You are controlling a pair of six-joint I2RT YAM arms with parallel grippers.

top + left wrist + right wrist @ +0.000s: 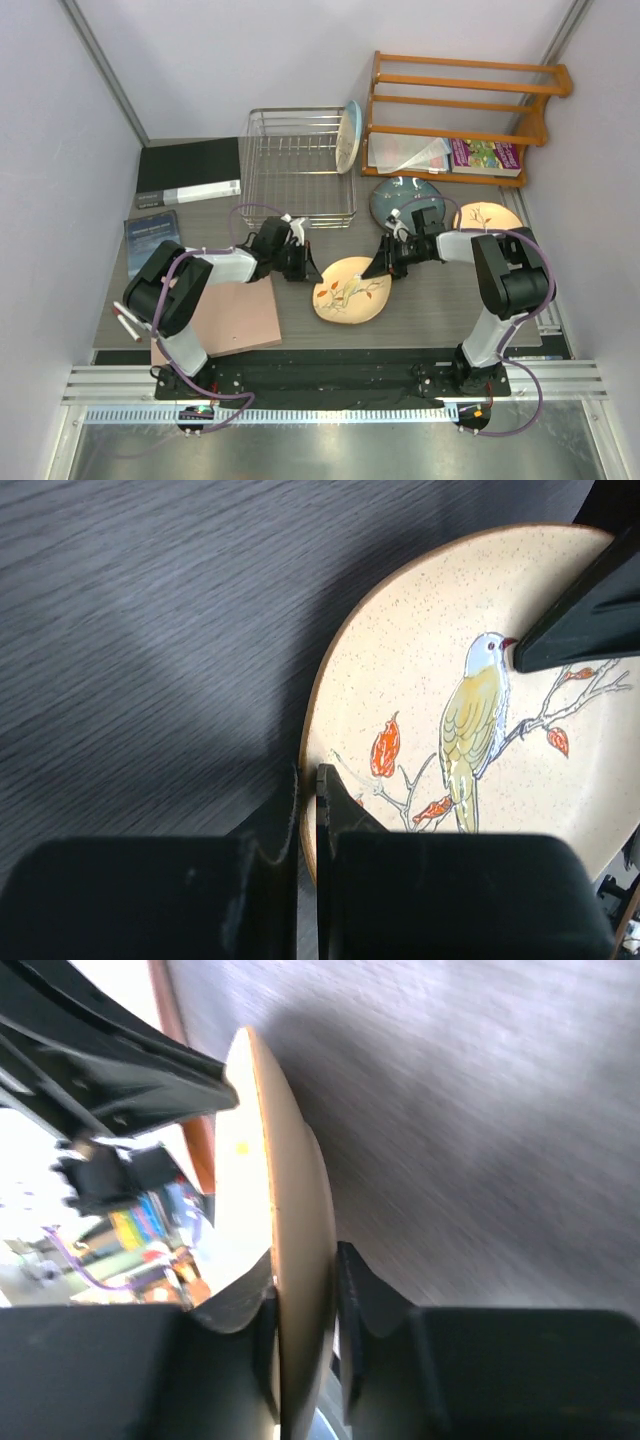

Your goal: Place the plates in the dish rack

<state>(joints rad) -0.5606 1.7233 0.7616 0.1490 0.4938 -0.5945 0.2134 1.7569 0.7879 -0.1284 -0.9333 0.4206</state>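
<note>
While two grippers (pixel 308 268) (pixel 385 263) pinch one plate (pixel 351 292), three others (pixel 349 137) (pixel 400 200) (pixel 490 215)

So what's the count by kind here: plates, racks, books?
Plates: 4 (cream-blue plate, bird plate, teal plate, branch plate)
Racks: 2 (wire dish rack, orange wooden shelf)
Books: 3 (black book, dark blue book, book on the shelf)
Total: 9
</note>
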